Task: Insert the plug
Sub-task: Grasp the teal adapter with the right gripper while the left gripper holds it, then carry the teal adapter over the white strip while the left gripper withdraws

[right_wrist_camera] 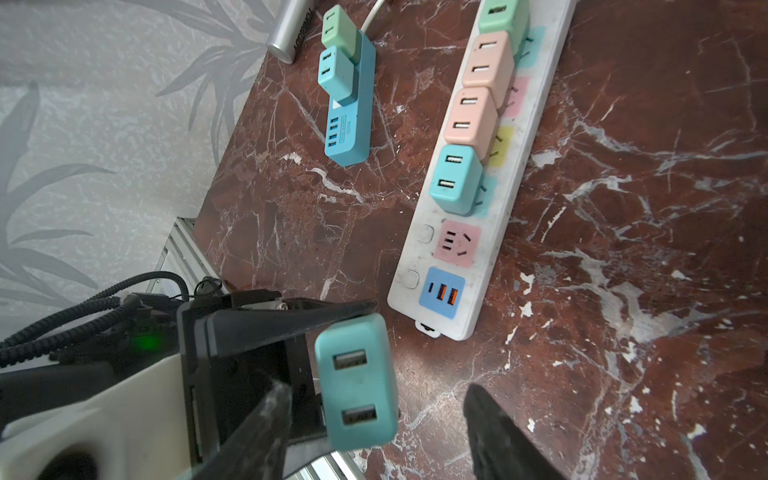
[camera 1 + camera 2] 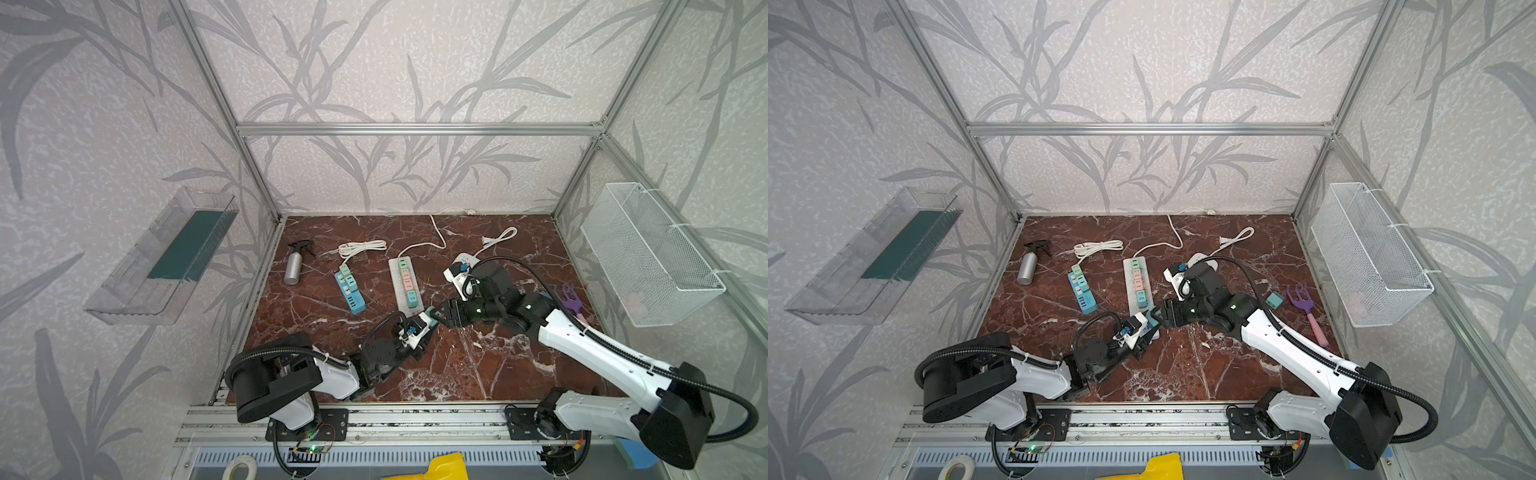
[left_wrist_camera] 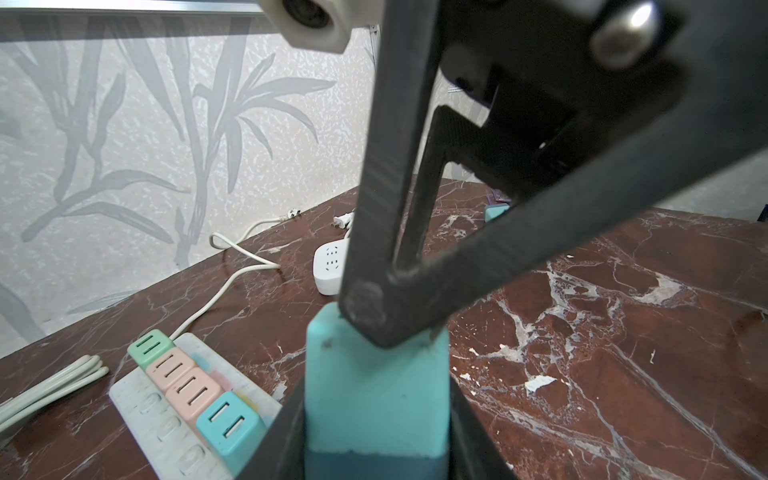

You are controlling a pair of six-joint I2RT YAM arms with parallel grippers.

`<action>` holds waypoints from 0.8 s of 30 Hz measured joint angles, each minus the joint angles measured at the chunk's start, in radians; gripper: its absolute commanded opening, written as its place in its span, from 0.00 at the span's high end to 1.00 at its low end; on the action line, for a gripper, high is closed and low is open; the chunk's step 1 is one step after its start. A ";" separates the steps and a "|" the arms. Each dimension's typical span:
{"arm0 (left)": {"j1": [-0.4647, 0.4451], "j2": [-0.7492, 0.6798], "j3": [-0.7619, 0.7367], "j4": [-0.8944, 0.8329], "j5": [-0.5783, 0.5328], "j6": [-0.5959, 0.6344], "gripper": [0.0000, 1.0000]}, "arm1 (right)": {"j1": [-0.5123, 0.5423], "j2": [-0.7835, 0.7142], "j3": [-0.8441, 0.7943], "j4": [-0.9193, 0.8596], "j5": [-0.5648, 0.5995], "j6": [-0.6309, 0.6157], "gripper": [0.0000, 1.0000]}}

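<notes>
A teal plug with two USB ports is held clear of the table, and my left gripper is shut on its sides. In both top views it hangs just off the near end of the white power strip. My right gripper is open, with a finger on either side of the plug's ported end and a clear gap to one of them. One right fingertip rests against the plug's far end. The strip carries several plugs and has a free pink socket.
A blue power strip and a spray bottle lie at the left. A small white power strip sits behind the right arm. Another teal plug and a purple fork lie at the right, below a wire basket.
</notes>
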 measured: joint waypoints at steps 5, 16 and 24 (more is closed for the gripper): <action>0.000 -0.002 0.000 0.002 0.021 0.000 1.00 | 0.009 0.042 0.009 -0.006 -0.013 0.000 0.64; 0.003 -0.054 -0.001 -0.059 0.029 -0.026 0.50 | 0.013 0.048 0.017 0.009 -0.062 -0.027 1.00; -0.002 -0.207 -0.003 -0.112 -0.174 -0.080 0.21 | 0.024 0.040 0.063 -0.010 0.090 0.006 1.00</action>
